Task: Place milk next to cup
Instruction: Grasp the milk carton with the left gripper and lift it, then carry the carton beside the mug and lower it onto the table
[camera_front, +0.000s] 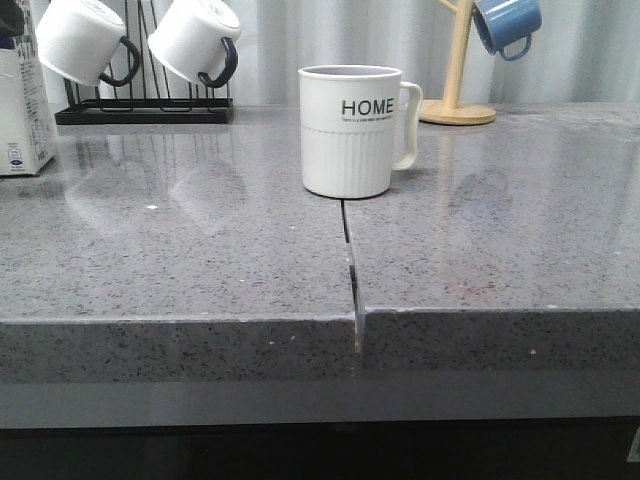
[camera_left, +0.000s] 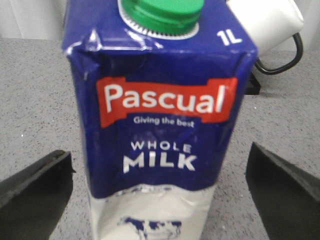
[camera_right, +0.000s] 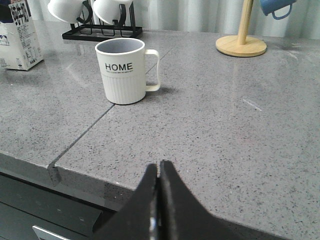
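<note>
Left gripper (camera_left: 160, 200) jaws spread wide either side of the one milk (camera_left: 160, 125) carton, not touching it, green cap on, far left of the desk (camera_front: 200, 270), right gripper (camera_right: 159, 200) jaws pressed together, holding nothing, one HOME cup (camera_front: 350, 130) mid-frame, interior looks empty, two white mugs (camera_front: 190, 40) on a rack upper left, one blue mug (camera_front: 507, 25) upper right.

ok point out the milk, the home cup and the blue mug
milk (camera_left: 159, 150): left wrist view, blue front panel
cup (camera_front: 348, 150): front view, ribbed body under the lettering
blue mug (camera_front: 505, 22): front view, side wall
</note>
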